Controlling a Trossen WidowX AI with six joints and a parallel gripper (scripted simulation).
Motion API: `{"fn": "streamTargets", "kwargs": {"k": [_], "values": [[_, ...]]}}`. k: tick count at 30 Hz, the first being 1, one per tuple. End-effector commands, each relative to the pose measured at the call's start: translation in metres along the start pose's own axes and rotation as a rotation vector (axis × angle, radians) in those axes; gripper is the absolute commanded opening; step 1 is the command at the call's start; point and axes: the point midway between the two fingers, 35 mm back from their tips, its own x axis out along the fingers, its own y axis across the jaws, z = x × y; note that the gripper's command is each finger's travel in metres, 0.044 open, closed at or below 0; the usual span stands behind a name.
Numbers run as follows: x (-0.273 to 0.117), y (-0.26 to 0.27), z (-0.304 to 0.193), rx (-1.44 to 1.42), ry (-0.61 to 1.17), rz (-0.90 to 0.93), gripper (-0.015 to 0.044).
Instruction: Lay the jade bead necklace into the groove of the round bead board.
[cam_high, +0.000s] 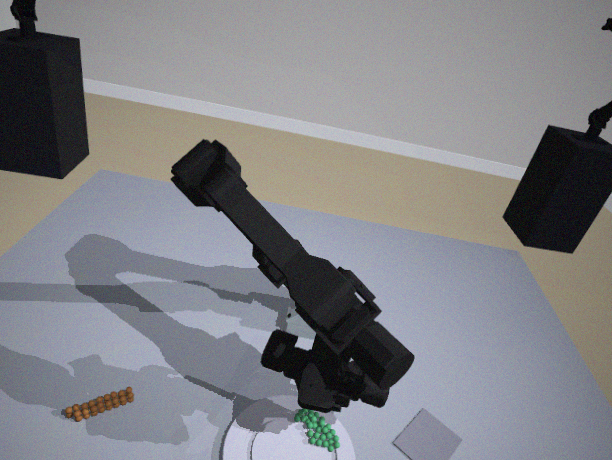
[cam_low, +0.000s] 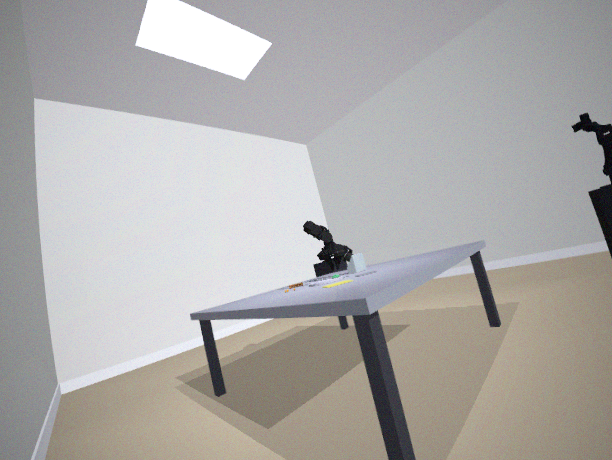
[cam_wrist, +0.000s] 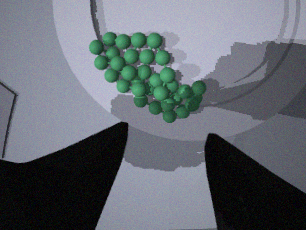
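Note:
The jade bead necklace (cam_high: 320, 429) (cam_low: 336, 276) (cam_wrist: 142, 72) lies in a bunched, folded heap on the round bead board (cam_high: 287, 447) (cam_wrist: 75, 30). The heap covers part of the groove on one side and reaches inward over the board's middle; the beads are not spread around the ring. In the wrist view the gripper (cam_wrist: 167, 128) (cam_high: 326, 406) is open, with its fingertips well apart and nothing between them. The fingers are just beside the heap, near the board's rim. The arm's shadow falls over part of the board. The near part of the board is cut off in the top view.
Folded rows of orange beads (cam_high: 102, 402) (cam_low: 296, 286) lie on the table left of the board. A flat grey square (cam_high: 429, 435) lies to its right. A yellow strip (cam_low: 338, 284) and a pale upright block (cam_low: 357, 263) also show. Black pedestals (cam_high: 35, 105) (cam_high: 560, 185) stand beyond the table.

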Motion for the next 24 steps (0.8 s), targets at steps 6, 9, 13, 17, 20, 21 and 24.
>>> {"fn": "streamTargets", "kwargs": {"k": [6, 9, 13, 17, 20, 21, 24], "values": [[0.013, -0.002, -0.004, -0.031, 0.002, 0.002, 0.0200], [0.006, -0.001, -0.003, -0.024, 0.002, 0.005, 0.0200], [0.010, -0.001, -0.003, -0.025, 0.002, 0.005, 0.0200], [0.017, -0.001, -0.003, -0.026, 0.002, 0.004, 0.0200], [0.022, -0.001, -0.003, -0.027, 0.002, 0.004, 0.0200], [0.023, -0.001, -0.003, -0.028, 0.002, 0.004, 0.0200], [0.028, -0.002, -0.003, -0.029, 0.002, 0.003, 0.0200]]}}
